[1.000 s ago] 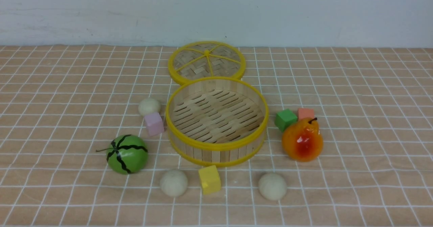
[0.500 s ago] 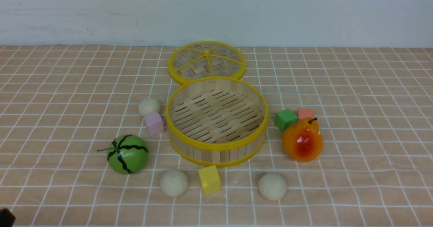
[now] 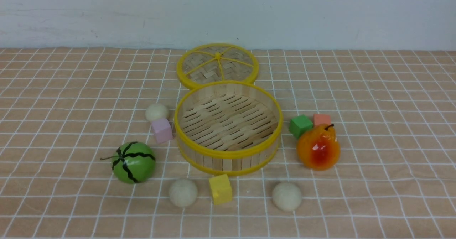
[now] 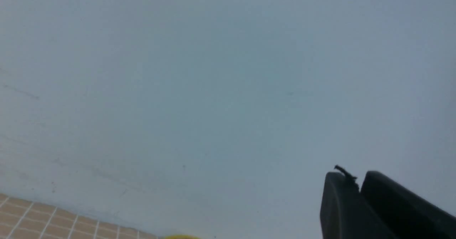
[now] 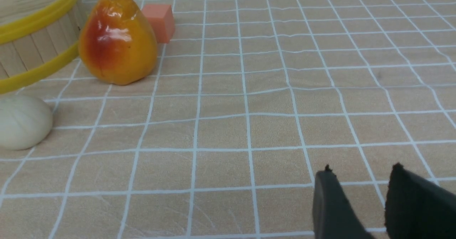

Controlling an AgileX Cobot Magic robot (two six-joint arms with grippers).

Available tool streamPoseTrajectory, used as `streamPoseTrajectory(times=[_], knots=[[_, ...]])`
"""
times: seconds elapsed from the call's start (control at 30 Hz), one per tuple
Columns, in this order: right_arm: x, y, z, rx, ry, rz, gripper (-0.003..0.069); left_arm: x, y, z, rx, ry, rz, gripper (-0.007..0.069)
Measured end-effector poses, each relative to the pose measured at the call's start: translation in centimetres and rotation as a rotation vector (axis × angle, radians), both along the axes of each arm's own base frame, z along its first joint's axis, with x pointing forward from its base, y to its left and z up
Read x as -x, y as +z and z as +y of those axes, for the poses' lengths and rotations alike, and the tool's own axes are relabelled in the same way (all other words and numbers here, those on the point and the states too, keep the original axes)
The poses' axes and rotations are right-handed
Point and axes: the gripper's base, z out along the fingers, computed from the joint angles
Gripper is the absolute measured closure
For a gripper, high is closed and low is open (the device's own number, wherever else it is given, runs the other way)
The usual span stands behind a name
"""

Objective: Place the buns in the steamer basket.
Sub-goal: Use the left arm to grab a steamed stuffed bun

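While the basket (image 3: 228,154) stood empty, the three buns (image 3: 157,112) (image 3: 183,192) (image 3: 287,196) lay on the cloth (image 3: 374,182) around it, one at its left side and two in front. No bun was in yet (all three remained). The left claw (image 4: 356,176) was pinched nearly shut on nothing, and the right claw (image 5: 359,167) was half open, also empty.

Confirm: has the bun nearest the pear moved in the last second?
No. The bun sits on the same tablecloth grid lines, at the same gap from the yellow cube.
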Motion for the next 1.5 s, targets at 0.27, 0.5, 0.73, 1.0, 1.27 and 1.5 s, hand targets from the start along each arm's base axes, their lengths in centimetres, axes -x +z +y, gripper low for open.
streamPoseTrajectory(times=[0.27,0.5,0.73,1.0,1.27,1.5], knots=[[0.0,0.0,0.0,0.0,0.0,0.0,0.042,-5.0,3.7,-1.0,-0.021,-0.02,0.473,0.054],[0.0,0.0,0.0,0.0,0.0,0.0,0.042,-10.9,0.9,-2.0,-0.052,-0.017,0.733,0.0533],[0.0,0.0,0.0,-0.001,0.0,0.0,0.042,-15.6,-1.9,-3.3,0.078,-0.057,0.882,0.0533],[0.0,0.0,0.0,-0.003,-0.001,0.0,0.042,-19.8,-6.4,-4.9,0.163,-0.078,1.082,0.0522],[0.0,0.0,0.0,-0.003,-0.001,0.0,0.042,-21.4,-6.0,-9.9,-0.382,-0.315,1.167,0.0505],[0.0,0.0,0.0,-0.004,-0.001,0.0,0.042,-24.3,-6.4,-13.8,-0.55,-0.408,1.3,0.0473]])
